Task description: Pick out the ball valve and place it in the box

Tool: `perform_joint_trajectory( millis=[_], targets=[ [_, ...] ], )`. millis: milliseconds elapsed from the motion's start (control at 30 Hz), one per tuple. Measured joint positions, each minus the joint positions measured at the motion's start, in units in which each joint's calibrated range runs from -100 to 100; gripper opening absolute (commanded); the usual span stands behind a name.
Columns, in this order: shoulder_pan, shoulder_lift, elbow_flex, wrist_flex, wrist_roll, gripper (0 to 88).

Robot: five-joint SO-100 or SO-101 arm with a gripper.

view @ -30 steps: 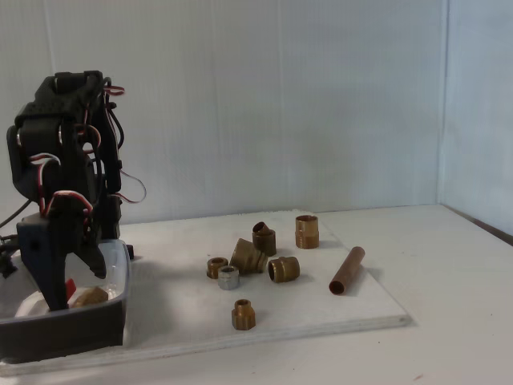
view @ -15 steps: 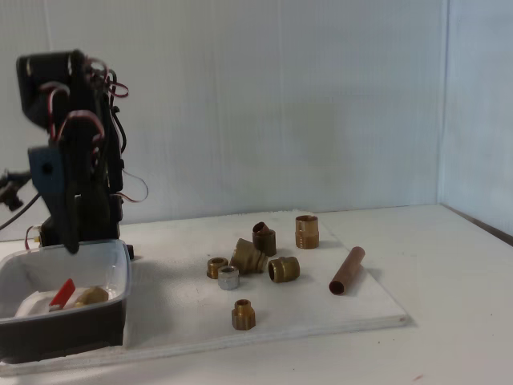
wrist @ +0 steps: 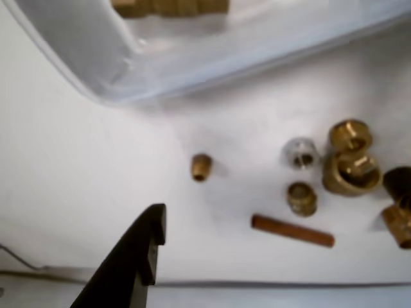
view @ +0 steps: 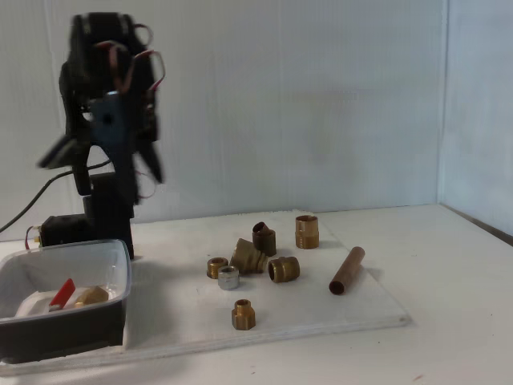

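- Fixed view: we see the ball valve [view: 76,295] lying inside the box [view: 112,313] at lower left, red lever [view: 62,293] up front, brass body beside it.
- Wrist view: brass body of valve [wrist: 170,6] shows at top edge, within the clear box wall [wrist: 212,61].
- Arm is raised high above & behind the box in fixed view, blurred; the gripper [view: 148,172] hangs in the air w/ nothing seen in it. How far apart the fingers are, we can't tell – too smeared.
- Wrist view gives one black finger [wrist: 138,253] at bottom left, nothing touching it; the other finger isn't there to judge the gap.
- Other parts sit on the white board [view: 321,317], well apart from box: copper pipe [view: 346,270], silver nut [view: 228,277], brass elbow [view: 248,257], small brass fitting [view: 243,314] nearest the front edge, more brass fittings in the cluster.
- Our read: pick & place look done – valve rests in the box, not held. Left, prob. just arm going to rest; no other item needs moving per task.
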Motion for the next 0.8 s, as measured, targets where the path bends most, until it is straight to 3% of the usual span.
perform_joint_trajectory(
  millis=[433,800],
  targets=[
    [-29.49,-0.25,-0.09,0.00,-28.57,42.7],
    [-48.61,-0.59,-0.09,0.09,-45.16,42.7]
  ],
)
